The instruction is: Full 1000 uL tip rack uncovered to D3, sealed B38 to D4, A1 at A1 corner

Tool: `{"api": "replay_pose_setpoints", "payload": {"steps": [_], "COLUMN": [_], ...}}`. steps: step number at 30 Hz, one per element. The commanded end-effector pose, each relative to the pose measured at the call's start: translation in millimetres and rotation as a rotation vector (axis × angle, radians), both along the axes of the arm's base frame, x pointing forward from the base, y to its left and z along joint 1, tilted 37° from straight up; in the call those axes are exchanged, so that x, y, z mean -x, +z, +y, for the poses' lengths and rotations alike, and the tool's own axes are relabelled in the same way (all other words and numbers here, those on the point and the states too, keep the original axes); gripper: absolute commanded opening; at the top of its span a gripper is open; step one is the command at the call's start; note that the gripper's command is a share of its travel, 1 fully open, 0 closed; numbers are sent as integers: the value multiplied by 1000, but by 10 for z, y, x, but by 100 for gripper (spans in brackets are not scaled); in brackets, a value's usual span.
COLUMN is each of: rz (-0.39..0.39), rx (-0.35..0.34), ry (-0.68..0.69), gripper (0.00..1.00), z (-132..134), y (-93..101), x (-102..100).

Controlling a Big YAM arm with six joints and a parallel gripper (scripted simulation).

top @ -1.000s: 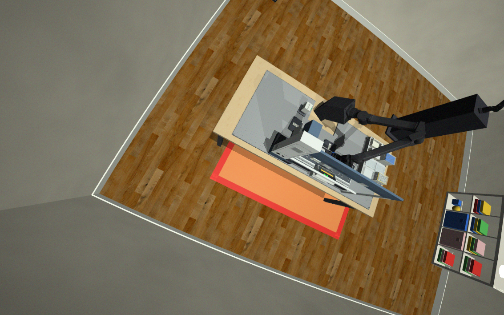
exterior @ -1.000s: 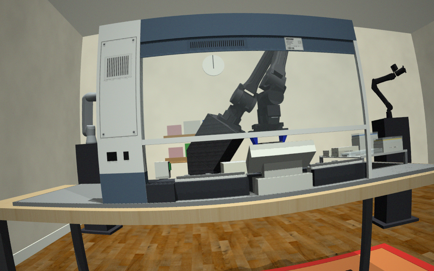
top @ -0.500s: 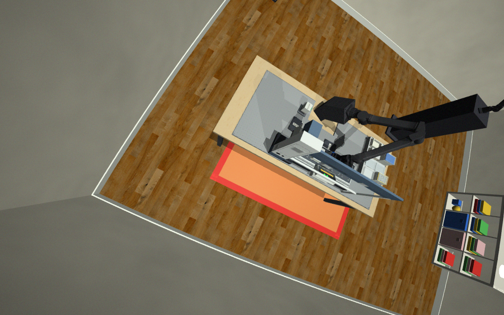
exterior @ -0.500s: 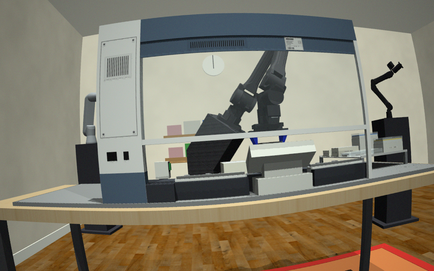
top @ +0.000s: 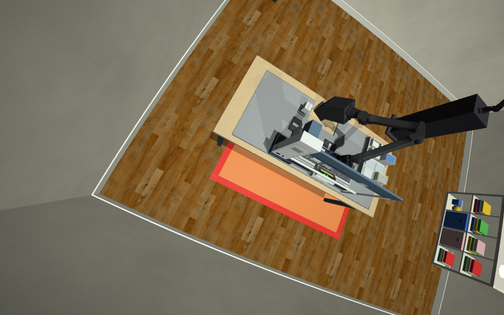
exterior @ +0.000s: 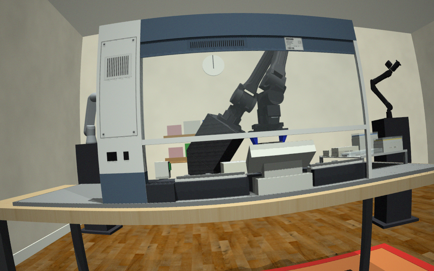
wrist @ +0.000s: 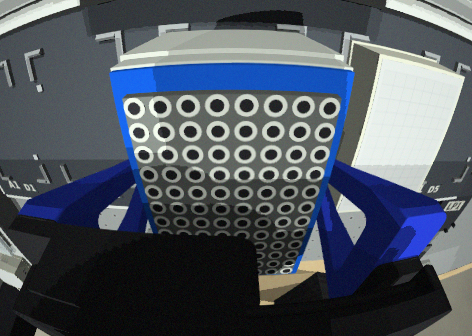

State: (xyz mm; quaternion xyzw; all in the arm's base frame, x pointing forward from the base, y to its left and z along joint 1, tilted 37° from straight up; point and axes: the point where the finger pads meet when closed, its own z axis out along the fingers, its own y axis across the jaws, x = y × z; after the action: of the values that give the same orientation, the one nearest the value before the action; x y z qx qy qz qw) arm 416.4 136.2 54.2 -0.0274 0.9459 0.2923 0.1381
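My gripper [wrist: 232,160] [exterior: 268,140] is shut on an uncovered tip rack [wrist: 232,80] across its width. The rack has a blue plate, and a pale ring shows at each place I can see; the black gripper body hides its near left part. The rack is over the middle of the dark deck [wrist: 70,127]; its height above D3 is hard to tell, and its labels are hidden. A white sealed block [wrist: 407,127] stands just right of the rack, on the D5 side, apparently at D4. Its ID is not readable.
The SHELF carries a blue-marked rack [top: 390,158] [exterior: 363,139], a yellow-marked rack [top: 381,178] [exterior: 387,144] and smaller labware. A slanted pale housing [exterior: 280,160] stands in front of the gripper in the exterior view. A large black box [top: 336,109] [exterior: 208,144] is beside the arm.
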Motion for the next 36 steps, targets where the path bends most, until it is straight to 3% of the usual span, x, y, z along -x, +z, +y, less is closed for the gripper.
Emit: {"api": "replay_pose_setpoints", "payload": {"steps": [1,29,30,34,36], "rz": [3,-4,-4,7,-21], "rx": [1,1,1,2,-1], "ry": [3,2,2,3,-5], "gripper": [0,0,100,100,100], "z": [47,48,48,46,-7], "y": [-37,-17,-17,-27,69], "x": [16,12,12,35,-64]}}
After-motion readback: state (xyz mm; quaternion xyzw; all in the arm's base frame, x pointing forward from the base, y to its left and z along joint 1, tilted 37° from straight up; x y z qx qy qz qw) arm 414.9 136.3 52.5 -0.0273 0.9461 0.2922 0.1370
